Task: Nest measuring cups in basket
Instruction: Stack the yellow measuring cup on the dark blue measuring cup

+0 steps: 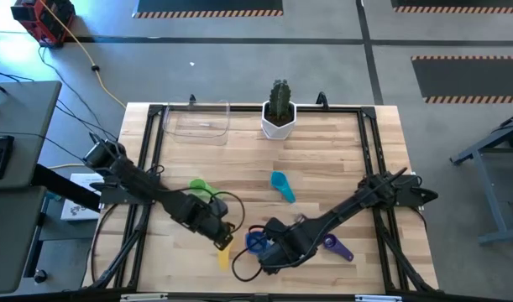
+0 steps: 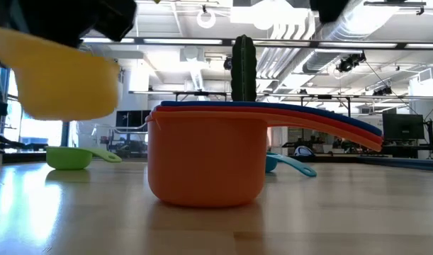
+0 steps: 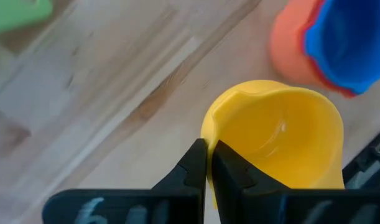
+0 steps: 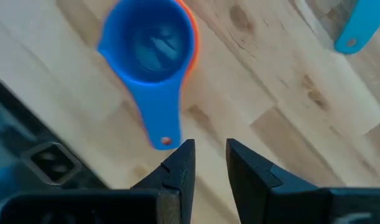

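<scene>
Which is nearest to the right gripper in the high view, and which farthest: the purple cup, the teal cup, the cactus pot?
From the right gripper:
1. Purple cup, beside the right arm, near the front edge.
2. Teal cup, mid-table.
3. Cactus pot, at the far edge.

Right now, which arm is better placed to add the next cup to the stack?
Left. Its pincer is shut on the yellow cup, lifted beside the stack. The right pincer is open and empty by the blue handle.
</scene>
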You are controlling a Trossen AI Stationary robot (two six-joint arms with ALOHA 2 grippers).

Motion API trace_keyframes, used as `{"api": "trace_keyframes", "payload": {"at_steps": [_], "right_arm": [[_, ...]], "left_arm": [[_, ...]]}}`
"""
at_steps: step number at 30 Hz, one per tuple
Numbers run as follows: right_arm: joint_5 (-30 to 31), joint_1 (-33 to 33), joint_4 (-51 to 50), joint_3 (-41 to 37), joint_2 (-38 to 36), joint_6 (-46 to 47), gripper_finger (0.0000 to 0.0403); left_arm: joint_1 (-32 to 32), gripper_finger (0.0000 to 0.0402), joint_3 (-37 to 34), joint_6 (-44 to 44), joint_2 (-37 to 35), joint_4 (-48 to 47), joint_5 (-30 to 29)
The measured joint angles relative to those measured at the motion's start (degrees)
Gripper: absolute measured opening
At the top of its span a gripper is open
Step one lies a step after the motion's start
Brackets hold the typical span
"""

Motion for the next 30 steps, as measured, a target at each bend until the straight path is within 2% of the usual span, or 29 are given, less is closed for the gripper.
{"api": "trace_keyframes", "payload": {"at_steps": [5,12,21,30], "right_arm": [[0.7,1.3,0.0,3.4,0.0,6.2,0.0083],[6.2,4.3,0.1,4.8,0.0,16.1,0.0083],[20.9,7.3,0.4,4.5,0.0,33.6,0.0083],[26.0,5.3,0.4,4.5,0.0,35.8,0.0084]], "left_arm": [[2.2,0.0003,1.8,7.5,0.0,0.0,-0.4],[4.5,0.0003,4.4,16.0,0.0,0.0,-0.8],[6.9,0.0003,6.8,21.7,0.0,-1.2,-1.2],[7.7,0.0003,8.7,25.0,0.0,-1.2,-5.1]]}}
